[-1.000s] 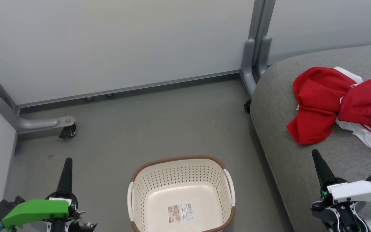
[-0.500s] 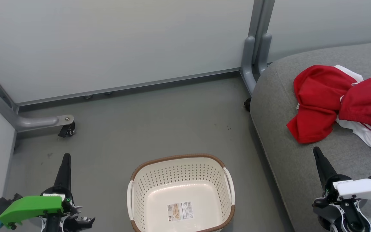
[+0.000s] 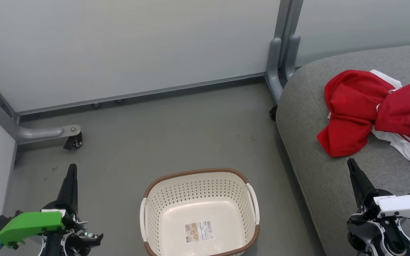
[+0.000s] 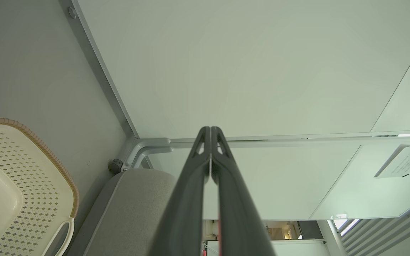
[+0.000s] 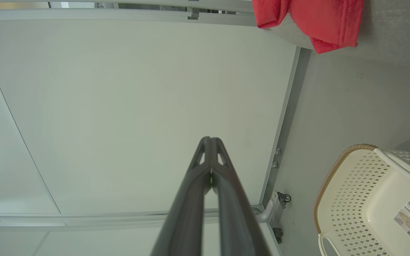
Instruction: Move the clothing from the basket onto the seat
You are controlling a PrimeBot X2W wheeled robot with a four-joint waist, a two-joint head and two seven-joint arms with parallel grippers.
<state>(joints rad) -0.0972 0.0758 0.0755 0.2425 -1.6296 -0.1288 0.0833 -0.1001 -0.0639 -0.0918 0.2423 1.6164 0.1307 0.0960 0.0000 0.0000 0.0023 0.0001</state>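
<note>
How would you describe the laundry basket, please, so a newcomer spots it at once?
Find the large grey fabric-upholstered seat on the right of the head view; on the grey floor left of it stands a small cream-white perforated plastic basket. Its brown woven-look rim and the label sticker inside set it apart from the red clothing heaped on the seat.

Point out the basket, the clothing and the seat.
basket (image 3: 195, 172): head view, far side of the brown rim.
clothing (image 3: 351, 103): head view, red fabric of the left garment.
seat (image 3: 301, 103): head view, bare grey cushion left of the clothing.
</note>
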